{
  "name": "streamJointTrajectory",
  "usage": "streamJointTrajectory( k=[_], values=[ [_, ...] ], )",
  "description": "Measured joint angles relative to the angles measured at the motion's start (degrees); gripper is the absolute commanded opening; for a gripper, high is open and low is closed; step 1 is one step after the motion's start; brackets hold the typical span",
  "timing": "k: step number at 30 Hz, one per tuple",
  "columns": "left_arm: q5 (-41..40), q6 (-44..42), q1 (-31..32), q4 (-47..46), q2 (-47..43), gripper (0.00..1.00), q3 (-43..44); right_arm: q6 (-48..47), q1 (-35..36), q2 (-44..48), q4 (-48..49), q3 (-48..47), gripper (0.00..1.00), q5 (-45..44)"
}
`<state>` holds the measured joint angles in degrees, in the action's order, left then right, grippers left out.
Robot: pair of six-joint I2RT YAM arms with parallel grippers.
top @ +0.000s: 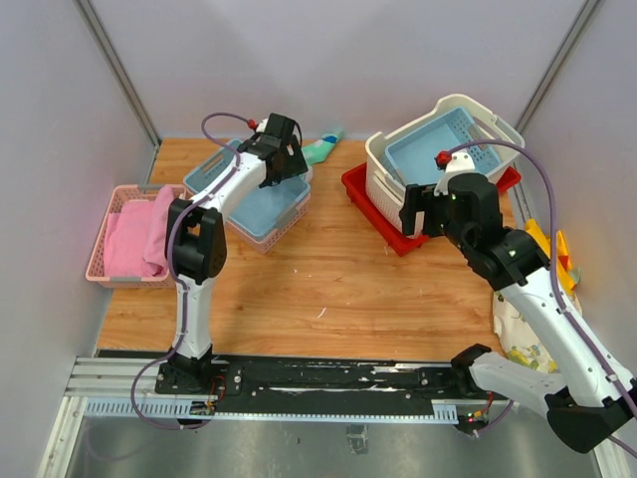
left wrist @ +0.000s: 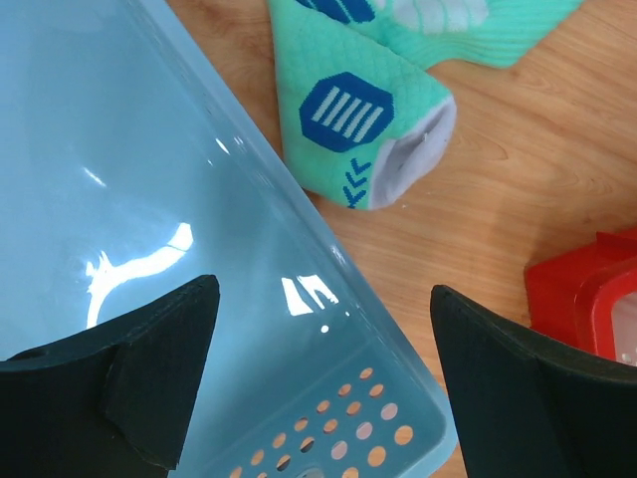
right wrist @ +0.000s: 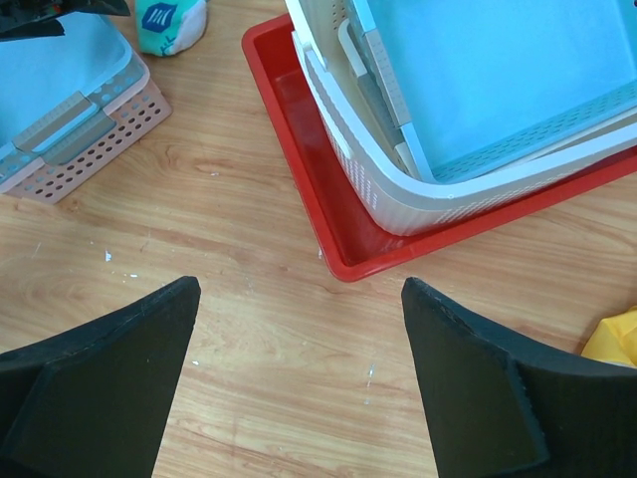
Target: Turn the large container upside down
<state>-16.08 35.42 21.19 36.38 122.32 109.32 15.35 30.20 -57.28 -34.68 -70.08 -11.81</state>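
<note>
The large container is a cream perforated basket standing upright at the back right, tilted in a flat red tray. A light blue basket lies inside it. In the right wrist view its cream wall shows above the red tray. My right gripper is open and empty, above bare wood just in front of the tray corner. My left gripper is open and empty over the corner of another light blue basket at the back left.
That light blue basket sits on a pink perforated one. A green sock lies behind it. A pink basket with pink cloth stands at the left. A yellow object and a patterned cloth lie at the right edge.
</note>
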Motion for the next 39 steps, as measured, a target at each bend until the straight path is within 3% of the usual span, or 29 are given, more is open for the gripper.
streamJointTrajectory(
  k=[12,18,24,30,35,39],
  values=[
    [0.11,0.76,0.09,-1.55,-0.17,0.61,-1.86,-0.48,0.00,-2.78,-0.35,0.15,0.83,-0.26],
    [2.23,1.09,0.35,-2.64,-1.03,0.40,-3.15,-1.22,0.00,-2.82,-0.39,0.15,0.83,-0.74],
    [2.69,0.98,2.34,-2.91,-4.76,0.32,-7.82,-1.95,0.00,-2.54,-0.42,0.15,0.82,-1.81],
    [3.37,-1.46,8.22,-3.34,-11.58,0.38,-17.16,-2.19,0.00,-1.88,-0.46,0.24,0.82,-2.86],
    [5.40,-6.32,13.49,-3.63,-15.85,0.73,-22.73,-2.32,0.00,-1.81,-0.46,0.28,0.82,-3.06],
    [4.55,-8.81,13.86,-3.34,-18.56,0.79,-24.02,-2.34,0.00,-1.88,-0.46,0.28,0.82,-3.02]
  ],
)
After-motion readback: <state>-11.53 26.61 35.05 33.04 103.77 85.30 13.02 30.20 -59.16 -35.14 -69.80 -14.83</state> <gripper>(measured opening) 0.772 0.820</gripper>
